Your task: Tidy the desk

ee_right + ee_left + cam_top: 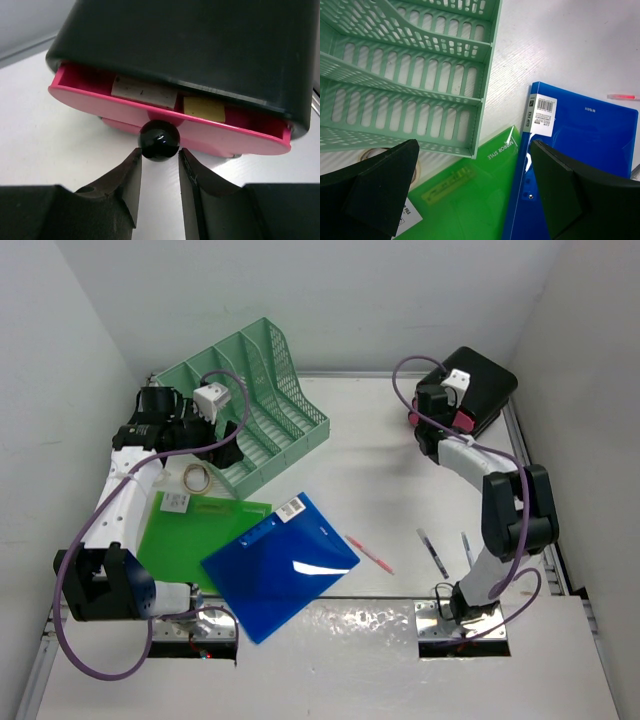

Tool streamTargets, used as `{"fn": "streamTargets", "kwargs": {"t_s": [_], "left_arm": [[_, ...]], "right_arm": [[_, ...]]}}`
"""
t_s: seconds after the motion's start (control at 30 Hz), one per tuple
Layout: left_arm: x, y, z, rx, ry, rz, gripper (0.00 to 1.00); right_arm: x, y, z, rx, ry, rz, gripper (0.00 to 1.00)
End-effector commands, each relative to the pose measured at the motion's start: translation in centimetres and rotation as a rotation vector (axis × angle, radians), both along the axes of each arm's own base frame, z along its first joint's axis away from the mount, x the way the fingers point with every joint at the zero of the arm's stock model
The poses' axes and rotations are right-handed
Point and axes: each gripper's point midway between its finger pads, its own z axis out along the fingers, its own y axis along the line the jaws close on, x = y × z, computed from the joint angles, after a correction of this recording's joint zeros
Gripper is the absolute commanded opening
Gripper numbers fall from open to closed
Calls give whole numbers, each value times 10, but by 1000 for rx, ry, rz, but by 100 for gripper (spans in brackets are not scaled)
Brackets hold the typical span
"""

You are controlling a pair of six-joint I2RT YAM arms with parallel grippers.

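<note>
Sitting between 3 white walls (pixel 330 300), the desk (pixel 390 480) is white; rail-edged.

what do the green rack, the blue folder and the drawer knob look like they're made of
Green rack: probably moulded plastic, matt; even mint colour, slotted walls in one piece. Blue folder: likely thin glossy plastic sheet; bright glare patch on it. Drawer knob: hard polished black ball, plastic or perhaps glass; sharp reflections, which one is unclear.
</note>
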Motion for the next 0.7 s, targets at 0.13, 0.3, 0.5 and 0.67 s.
{"fn": "streamTargets", "kwargs": {"t_s": [0.13,0.3,0.5,0.67], "left_arm": [[3,3,15,4,-64,-2,92],[4,3,14,6,-60,-2,92],[5,3,12,6,-57,-3,92],[6,3,12,6,-58,-1,92]], "right_arm": [[32,-19,31,-28,-82,-13,33],[37,-23,28,-68,-68,-23,33],[29,-9,10,-50,-46,30,33],[20,-4,-1,-107,-16,-1,44]]}}
